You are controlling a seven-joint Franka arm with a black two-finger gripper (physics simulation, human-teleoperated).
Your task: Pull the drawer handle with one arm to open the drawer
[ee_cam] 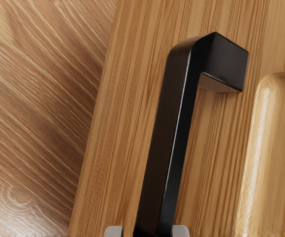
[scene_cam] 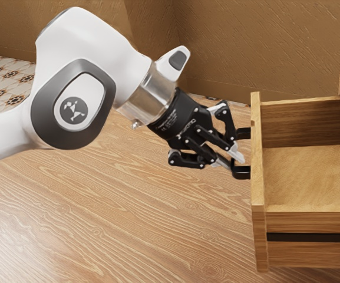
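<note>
Black two-finger gripper (scene_cam: pixel 238 152) seems clenched on the black angular bar handle (ee_cam: pixel 182 133) (long axis crossing its grip); light wooden drawer (scene_cam: pixel 256 194) sits just beyond, toward the exterior view's right.

My exterior camera sits at the arm's (scene_cam: pixel 75 88) side, raised, looking down across the wooden tabletop (scene_cam: pixel 99 224) toward the drawer (scene_cam: pixel 305 177) at the exterior view's right, with the arm's big joint close to the lens. My wrist camera rides on the hand behind the gripper (scene_cam: pixel 235 162), facing the drawer front (ee_cam: pixel 127 123) from very near, along the black drawer handle (ee_cam: pixel 182 138). Both views share handle, front and some tabletop.
</note>
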